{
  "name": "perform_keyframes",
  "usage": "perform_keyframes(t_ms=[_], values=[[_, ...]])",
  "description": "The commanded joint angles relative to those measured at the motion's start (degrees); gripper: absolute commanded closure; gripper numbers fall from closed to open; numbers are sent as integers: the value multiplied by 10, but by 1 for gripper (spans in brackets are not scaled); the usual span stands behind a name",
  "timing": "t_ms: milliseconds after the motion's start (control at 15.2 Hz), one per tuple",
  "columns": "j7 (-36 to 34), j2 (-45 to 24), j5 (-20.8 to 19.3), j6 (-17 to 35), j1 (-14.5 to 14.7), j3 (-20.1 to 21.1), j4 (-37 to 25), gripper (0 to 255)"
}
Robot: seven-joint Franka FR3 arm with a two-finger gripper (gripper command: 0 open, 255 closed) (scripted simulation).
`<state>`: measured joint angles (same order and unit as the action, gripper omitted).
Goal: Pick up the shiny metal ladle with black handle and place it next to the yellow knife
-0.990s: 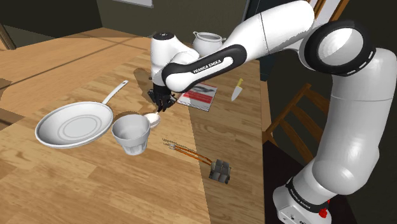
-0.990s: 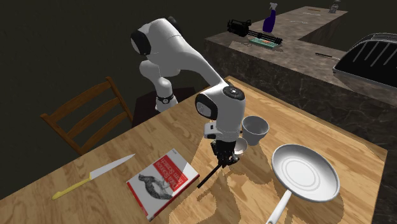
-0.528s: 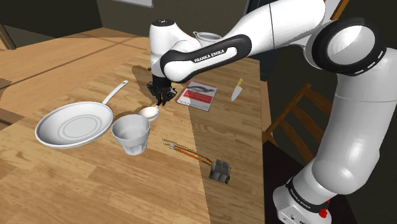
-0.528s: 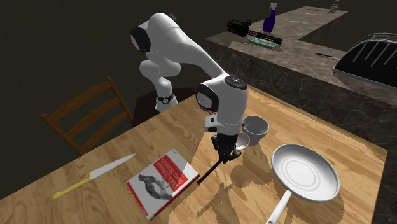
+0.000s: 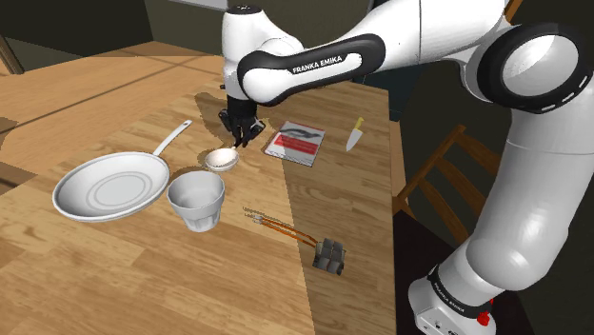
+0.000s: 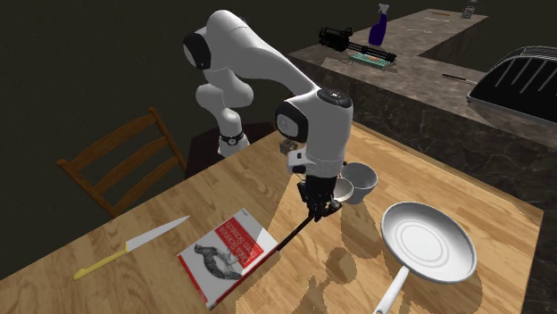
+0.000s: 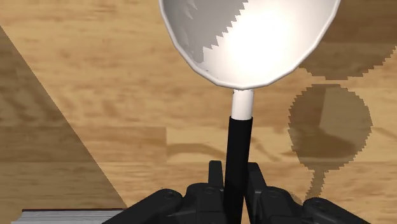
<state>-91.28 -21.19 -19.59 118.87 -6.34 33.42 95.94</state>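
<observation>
In the wrist view the gripper [image 7: 235,175] has its black fingers [image 7: 216,170] clamped on the black handle of the ladle [image 7: 248,44], whose pale bowl is cut off by the frame's top edge, while a corner of the book [image 7: 70,216] peeks in at lower left. At the shoulder view's centre the ladle hangs tilted over the wooden table [image 5: 95,276], seemingly clear of the surface, its bowl just beyond the white cup [image 5: 196,200] and the frying pan [image 5: 111,186]. Farther right, past the book, lies the small yellow-handled knife [image 5: 354,136], well apart from the ladle.
</observation>
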Motion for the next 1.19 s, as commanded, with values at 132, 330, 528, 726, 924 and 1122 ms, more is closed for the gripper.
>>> perform_keyframes(t_ms=[132,330,528,726,924,1122], values=[[18,28,19,-9,-17,5,13,255],[61,88,55,20,-59,6,87,255],[110,145,95,44,-95,1,153,255],[165,199,135,63,-122,-12,211,255],[222,248,171,76,-141,-31,262,255],[278,291,201,84,-155,-57,307,255]])
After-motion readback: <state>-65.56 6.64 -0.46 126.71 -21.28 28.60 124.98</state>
